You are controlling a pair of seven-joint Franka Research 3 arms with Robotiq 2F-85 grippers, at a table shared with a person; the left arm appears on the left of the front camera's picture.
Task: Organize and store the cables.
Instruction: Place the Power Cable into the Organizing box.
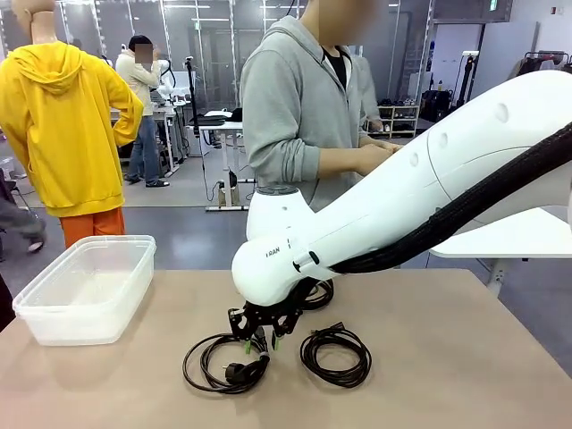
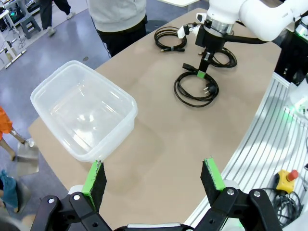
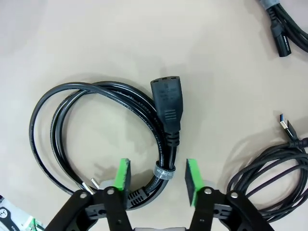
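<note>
**Right fingers** [image 3: 157, 175]: partly open. The green pads stand on either side of the coiled power cord [image 3: 144, 114] at its strap [image 3: 164, 172], with a gap on each side, so nothing is clamped. The cord lies flat on the bench [image 3: 96, 38], with its black socket connector [image 3: 166, 103] pointing toward the top of the frame. A second coil [image 3: 269, 168] with a USB plug [image 3: 287, 127] lies at lower right, apart from the first. A third cable [image 3: 281, 31] enters at upper right.

**Left fingers** [image 2: 154, 168]: wide open and holding nothing, above bare bench at the bottom of the frame. The clear plastic container [image 2: 129, 108] sits at centre left, well apart from the coils at upper right.

**Front view:** the white right arm [image 1: 429, 179] crosses from the right and hides part of the rear coil [image 1: 320, 295]. This view adds a person in a grey hoodie [image 1: 295, 107] at the far side of the bench. The right wrist view resolves the strap. The left wrist view takes in the container and three coils together.
</note>
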